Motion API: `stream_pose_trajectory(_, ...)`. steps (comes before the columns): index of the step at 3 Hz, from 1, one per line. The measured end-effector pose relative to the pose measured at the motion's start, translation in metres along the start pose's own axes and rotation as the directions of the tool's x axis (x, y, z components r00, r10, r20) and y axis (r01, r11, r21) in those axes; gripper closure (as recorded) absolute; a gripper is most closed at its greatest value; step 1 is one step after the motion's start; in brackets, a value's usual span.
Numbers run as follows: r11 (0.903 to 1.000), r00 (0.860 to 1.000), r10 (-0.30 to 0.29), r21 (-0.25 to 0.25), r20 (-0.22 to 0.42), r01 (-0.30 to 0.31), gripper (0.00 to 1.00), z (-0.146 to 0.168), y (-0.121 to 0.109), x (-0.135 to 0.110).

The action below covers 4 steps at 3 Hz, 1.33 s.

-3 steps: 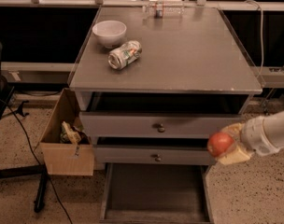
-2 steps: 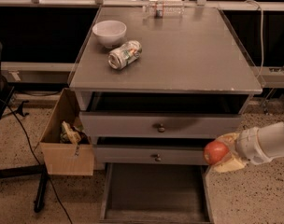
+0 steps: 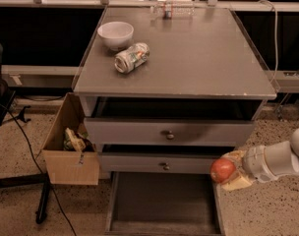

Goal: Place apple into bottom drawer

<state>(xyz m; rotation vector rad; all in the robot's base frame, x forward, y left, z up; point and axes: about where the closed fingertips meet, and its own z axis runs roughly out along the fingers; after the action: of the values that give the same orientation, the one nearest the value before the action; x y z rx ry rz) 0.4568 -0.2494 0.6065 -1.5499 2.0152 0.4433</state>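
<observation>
Below the worktop's front-right corner, the gripper's fingers clasp the apple beside the open bottom drawer's right wall, for deposit.

Glossy apple, end effector beside drawer

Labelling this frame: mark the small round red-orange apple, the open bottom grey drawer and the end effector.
small round red-orange apple (image 3: 221, 170), camera view, middle of its skin.
open bottom grey drawer (image 3: 162, 200), camera view, bare dark floor.
end effector (image 3: 228, 172), camera view, between fingertips holding the apple, at drawer's right edge.
</observation>
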Motion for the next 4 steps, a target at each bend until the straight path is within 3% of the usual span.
stream_pose_trajectory(3, 0.9999, 0.998, -0.007, -0.014, 0.064, 0.008, 1.00, 0.077, -0.009, 0.075)
stream_pose_trajectory(4, 0.9977, 0.994, 0.008, -0.068, 0.112, 0.000, 1.00, 0.146, -0.001, 0.109)
